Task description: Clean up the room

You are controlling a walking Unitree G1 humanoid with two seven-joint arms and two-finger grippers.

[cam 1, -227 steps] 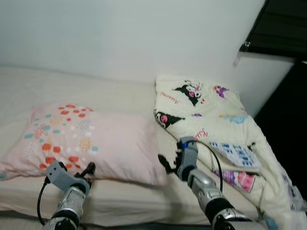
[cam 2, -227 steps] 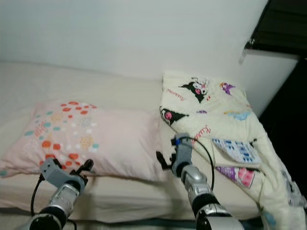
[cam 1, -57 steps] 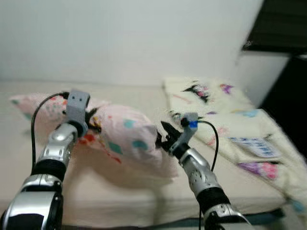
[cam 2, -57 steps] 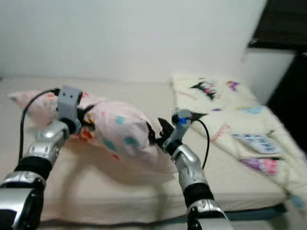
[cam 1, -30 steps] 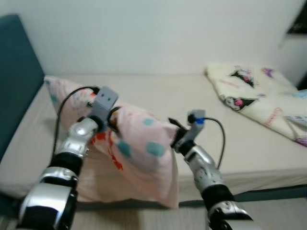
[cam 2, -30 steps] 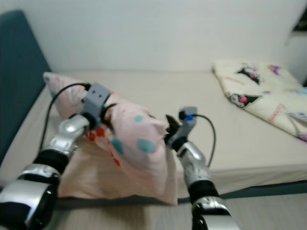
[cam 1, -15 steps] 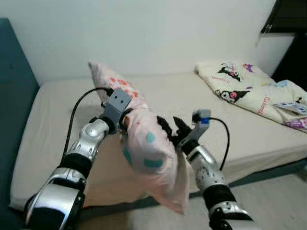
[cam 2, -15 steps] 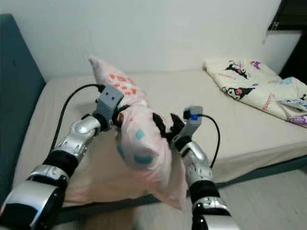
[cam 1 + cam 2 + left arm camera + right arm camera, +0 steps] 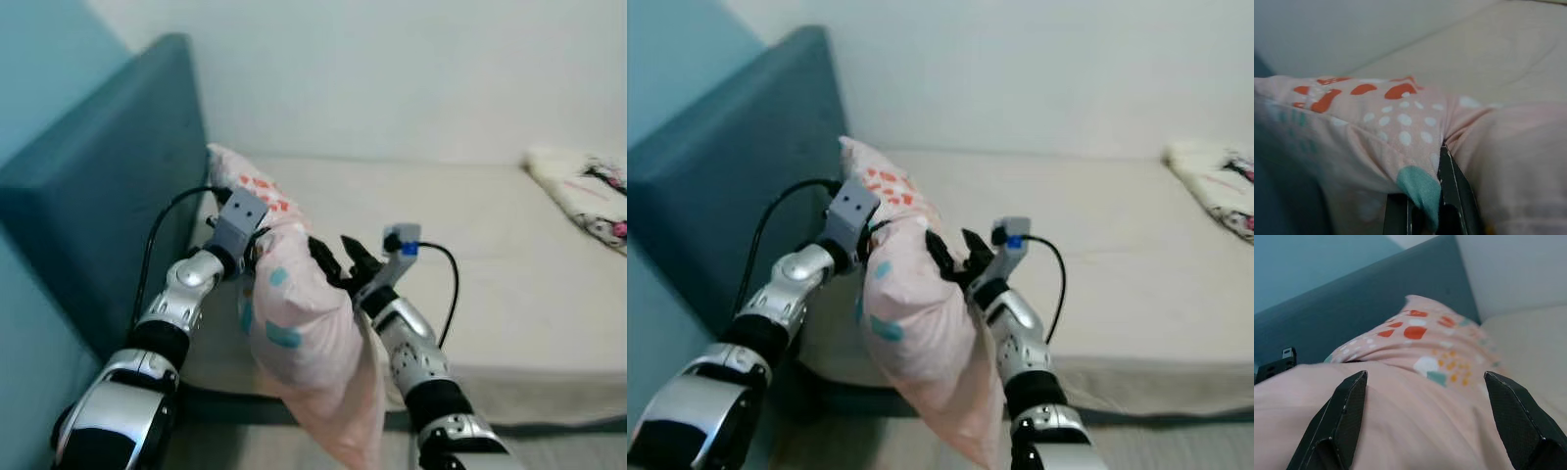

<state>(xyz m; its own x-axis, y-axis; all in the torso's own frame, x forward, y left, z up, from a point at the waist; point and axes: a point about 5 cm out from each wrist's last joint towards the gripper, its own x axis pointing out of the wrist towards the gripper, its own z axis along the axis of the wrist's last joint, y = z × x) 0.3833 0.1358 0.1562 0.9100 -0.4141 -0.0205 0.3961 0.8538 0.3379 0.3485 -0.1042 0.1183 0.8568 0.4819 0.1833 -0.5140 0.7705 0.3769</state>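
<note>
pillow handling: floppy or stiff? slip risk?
Likely floppy: the pink pillow sags below the left gripper. Probably light, since a fabric pinch seems to carry it. Slip looks possible: the right gripper is open against it.

Lighting was soft, even and fairly bright, with no glare. Both eye views were slightly blurred, probably from camera motion. A dim shadow sat beneath the pillow. Left wrist view was dark and defocused up close.
</note>
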